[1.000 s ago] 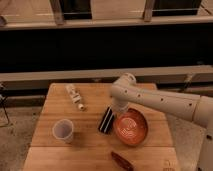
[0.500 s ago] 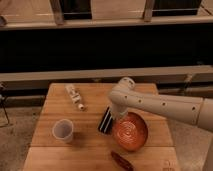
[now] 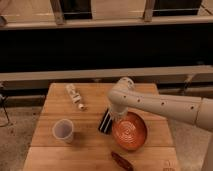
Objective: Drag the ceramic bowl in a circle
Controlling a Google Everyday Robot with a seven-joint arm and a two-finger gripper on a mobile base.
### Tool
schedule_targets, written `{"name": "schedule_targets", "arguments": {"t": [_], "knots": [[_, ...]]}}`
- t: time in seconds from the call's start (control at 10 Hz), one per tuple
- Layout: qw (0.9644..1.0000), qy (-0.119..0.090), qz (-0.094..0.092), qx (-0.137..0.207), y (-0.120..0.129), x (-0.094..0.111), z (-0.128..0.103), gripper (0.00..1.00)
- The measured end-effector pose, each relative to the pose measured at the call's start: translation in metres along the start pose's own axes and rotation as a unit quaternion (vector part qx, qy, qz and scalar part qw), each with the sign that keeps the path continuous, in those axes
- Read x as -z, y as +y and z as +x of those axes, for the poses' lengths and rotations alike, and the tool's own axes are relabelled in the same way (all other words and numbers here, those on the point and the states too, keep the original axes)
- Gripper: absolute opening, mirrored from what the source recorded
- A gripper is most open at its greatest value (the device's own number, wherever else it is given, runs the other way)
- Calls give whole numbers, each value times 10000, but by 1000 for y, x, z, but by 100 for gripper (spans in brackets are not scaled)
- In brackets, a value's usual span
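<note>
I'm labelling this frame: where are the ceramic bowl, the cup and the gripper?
ceramic bowl (image 3: 131,132): camera view, ringed inside.
cup (image 3: 63,131): camera view, side wall.
gripper (image 3: 115,118): camera view, tip at the bowl's left rim.

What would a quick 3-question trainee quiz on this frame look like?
1. True or false: the tool sits at the ceramic bowl's rim, on the side facing the translucent cup.
2. Which lies nearest the table's front edge? A translucent cup; B reddish-brown item; C small bottle.
3. Fill in: the dark object lies between the translucent cup and the ____.
Key: 1 true; 2 B; 3 ceramic bowl.
</note>
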Motion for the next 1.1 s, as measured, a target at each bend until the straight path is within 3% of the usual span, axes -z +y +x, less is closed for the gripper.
{"name": "schedule_targets", "arguments": {"t": [0.2,0.4,0.7,1.1], "knots": [[9999,-109,-29,-15,25,-2,-25,0],[9998,-165,-35,-125,43,0,-30,0],[9988,-162,-67,-463,73,4,-8,0],[9957,-200,-116,-892,97,8,46,0]]}}
